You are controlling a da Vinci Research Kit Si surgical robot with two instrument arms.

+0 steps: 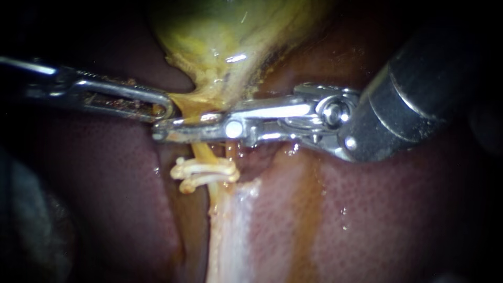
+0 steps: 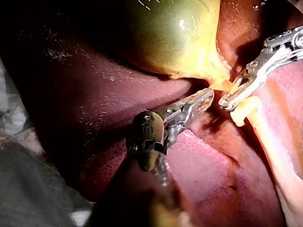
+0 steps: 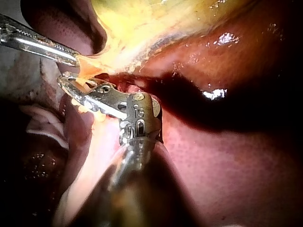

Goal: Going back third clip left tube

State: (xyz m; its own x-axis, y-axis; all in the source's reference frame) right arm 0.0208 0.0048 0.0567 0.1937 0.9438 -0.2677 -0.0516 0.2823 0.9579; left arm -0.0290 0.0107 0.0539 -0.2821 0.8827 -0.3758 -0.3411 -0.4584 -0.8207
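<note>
Where tube (image 1: 200,153) leaves gallbladder (image 1: 225,36), wet liver (image 1: 377,209) glistens; surroundings dark.

Right instrument (image 1: 163,131) above perhaps 2 clips (image 1: 205,173)

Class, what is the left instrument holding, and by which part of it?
The left instrument has its jaws shut on the gallbladder, at the yellow tissue of its narrow lower end.
</note>
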